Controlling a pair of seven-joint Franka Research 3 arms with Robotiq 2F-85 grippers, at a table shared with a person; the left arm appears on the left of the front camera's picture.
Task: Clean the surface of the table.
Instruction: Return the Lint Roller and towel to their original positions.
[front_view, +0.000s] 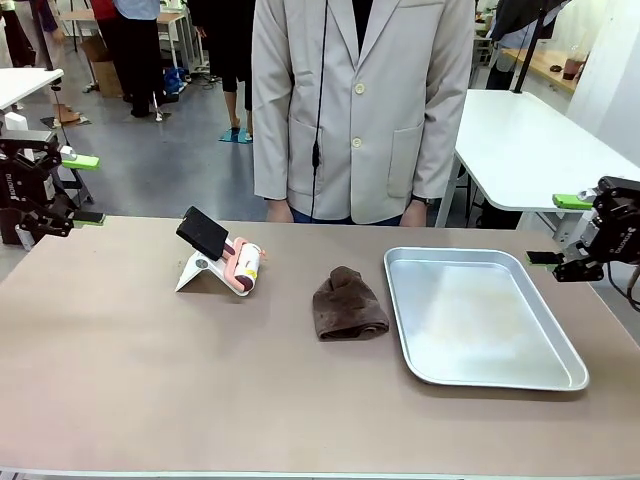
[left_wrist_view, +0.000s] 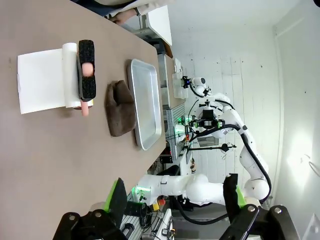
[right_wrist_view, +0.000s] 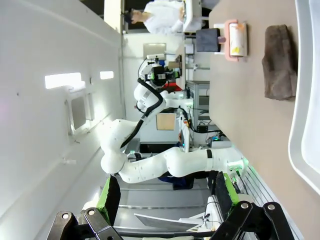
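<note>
The table has a plain matte taupe-brown top with a thin pale edge, and on it lie a dark brown cloth and a shiny silver metal tray. The lint roller has a pink handle, a black brush head and a white sheet and stand. The left gripper and right gripper are black with bright green pads, and the person wears a light beige jacket with pale buttons.

Brown cloth between lint roller, perhaps, and tray.
</note>
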